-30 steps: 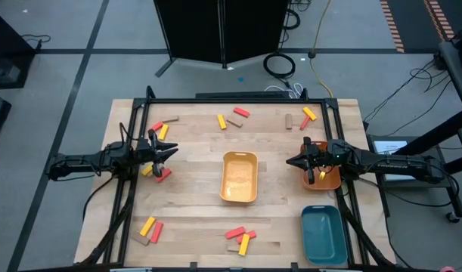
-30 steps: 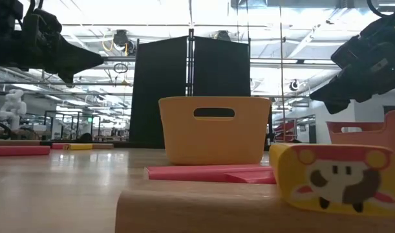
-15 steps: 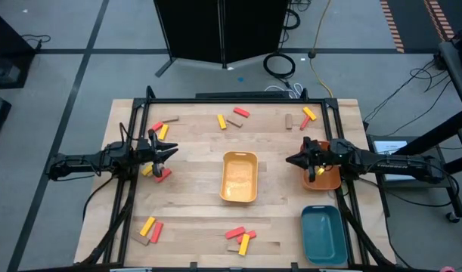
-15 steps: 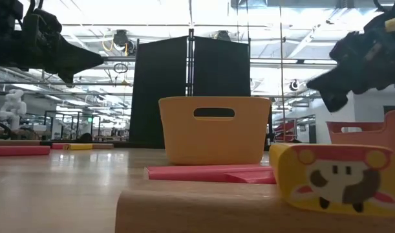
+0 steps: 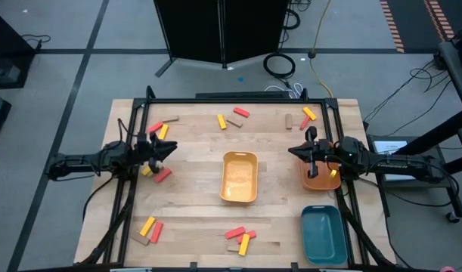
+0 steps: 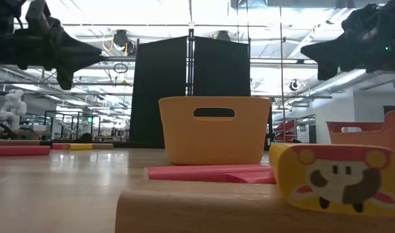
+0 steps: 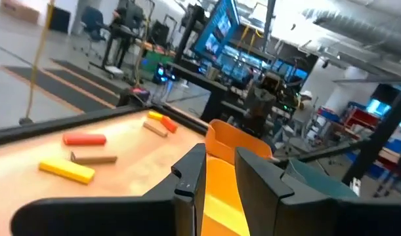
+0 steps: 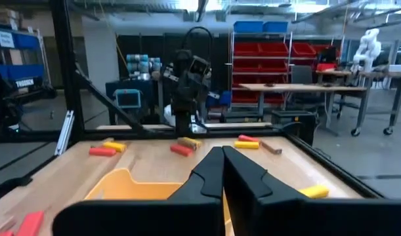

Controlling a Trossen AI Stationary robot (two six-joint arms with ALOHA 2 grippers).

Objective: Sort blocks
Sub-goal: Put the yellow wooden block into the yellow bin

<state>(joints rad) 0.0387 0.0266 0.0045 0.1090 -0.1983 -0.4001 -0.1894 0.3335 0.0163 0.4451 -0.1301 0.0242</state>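
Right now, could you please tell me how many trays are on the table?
3: a yellow tray at the centre, an orange tray under the right hand, and a teal tray at the near-right corner.

Yellow tray (image 5: 240, 177), orange tray (image 5: 319, 176), teal tray (image 5: 322, 234) on wooden table (image 5: 193, 211).

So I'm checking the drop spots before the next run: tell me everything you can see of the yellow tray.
The yellow tray is a rounded rectangular bin, plastic by its look, with a slot handle cut in its end wall in the low view. It stands upright near the middle of the table, its long side running front to back. Nothing seems to lie inside it. No block touches it, and both grippers are well off to its sides.
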